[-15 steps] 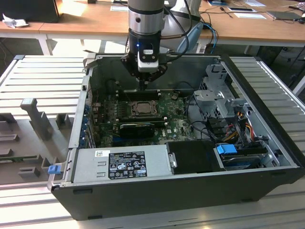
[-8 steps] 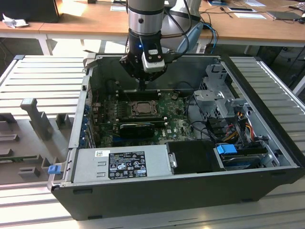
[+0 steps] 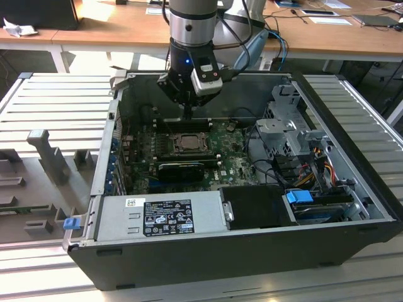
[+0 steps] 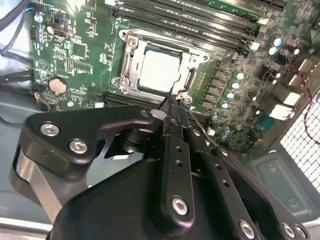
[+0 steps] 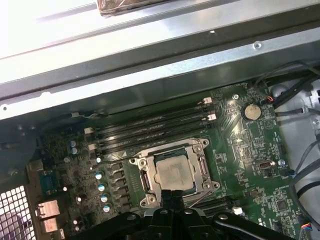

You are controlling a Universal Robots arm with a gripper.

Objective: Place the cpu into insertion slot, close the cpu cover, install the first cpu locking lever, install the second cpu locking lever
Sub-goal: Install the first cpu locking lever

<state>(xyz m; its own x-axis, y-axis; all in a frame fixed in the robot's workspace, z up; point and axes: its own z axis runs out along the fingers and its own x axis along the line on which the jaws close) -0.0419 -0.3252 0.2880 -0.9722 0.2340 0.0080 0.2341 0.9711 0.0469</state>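
Cpu [image 4: 160, 72], the flat silver-grey square chip, sits in the black insertion slot [image 4: 137, 70] under its windowed metal cover [image 4: 155, 40], while the claw [image 4: 172, 102], pinched narrow and empty beside one corner, might slip and scrape the green motherboard [image 4: 75, 50].

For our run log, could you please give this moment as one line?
cpu: seated | cover: closed over it | gripper: shut, at cover corner

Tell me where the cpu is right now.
In the second wrist view the cpu sits in the insertion slot on the green motherboard, beside the memory slots, the gripper at its edge.
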